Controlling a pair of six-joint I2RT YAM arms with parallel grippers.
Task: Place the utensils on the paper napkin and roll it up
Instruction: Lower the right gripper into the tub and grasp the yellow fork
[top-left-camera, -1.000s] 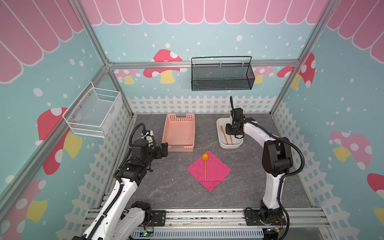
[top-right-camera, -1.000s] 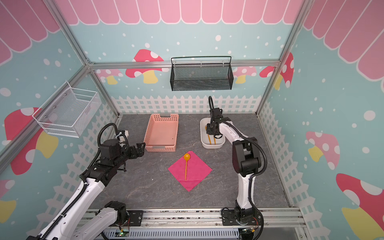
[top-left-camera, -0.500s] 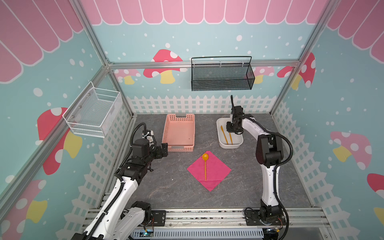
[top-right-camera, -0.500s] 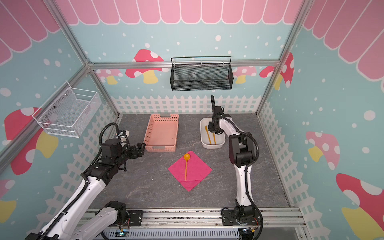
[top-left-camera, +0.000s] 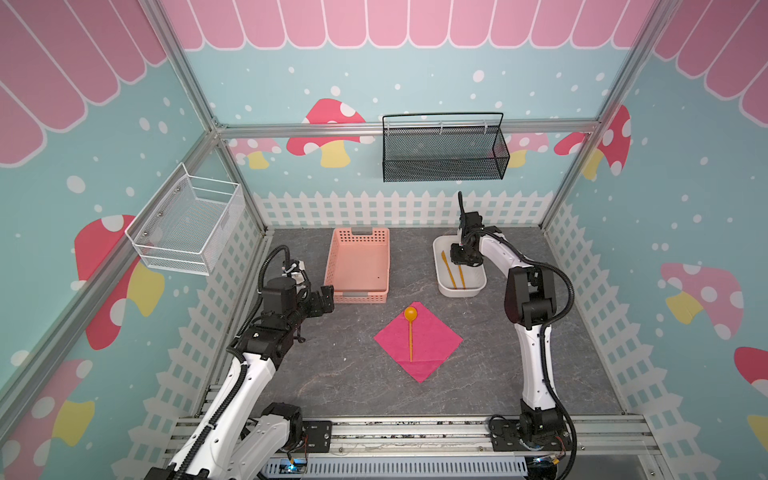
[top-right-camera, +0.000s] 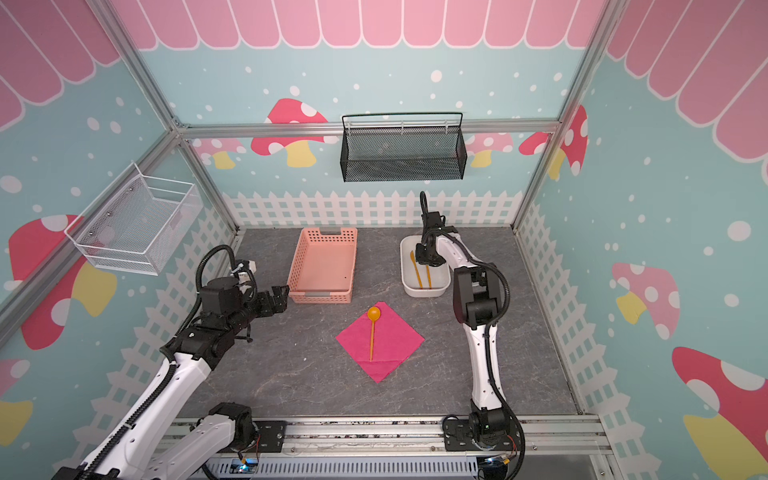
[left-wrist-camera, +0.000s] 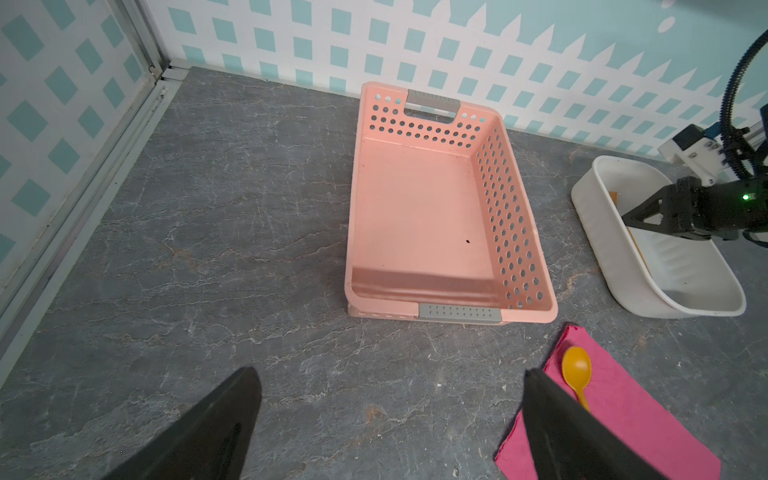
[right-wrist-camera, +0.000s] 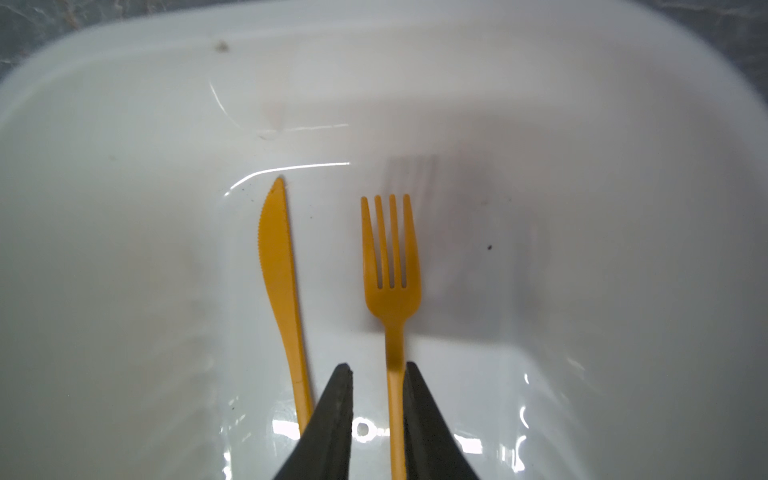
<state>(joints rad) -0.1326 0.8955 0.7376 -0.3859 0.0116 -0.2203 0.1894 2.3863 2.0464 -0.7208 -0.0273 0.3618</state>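
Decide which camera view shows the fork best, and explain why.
The right wrist view: the fork lies close up, tines distinct, handle between the fingers of the right gripper. In both top views it is only a thin orange strip in the white tub. The left wrist view shows only orange slivers there.

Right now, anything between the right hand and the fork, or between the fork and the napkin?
Nothing visible blocks the grasp: the right hand straddles the fork handle, the knife lying apart beside it. Toward the paper napkin, only the wall of the white tub must be cleared; the spoon lies along the napkin's middle.
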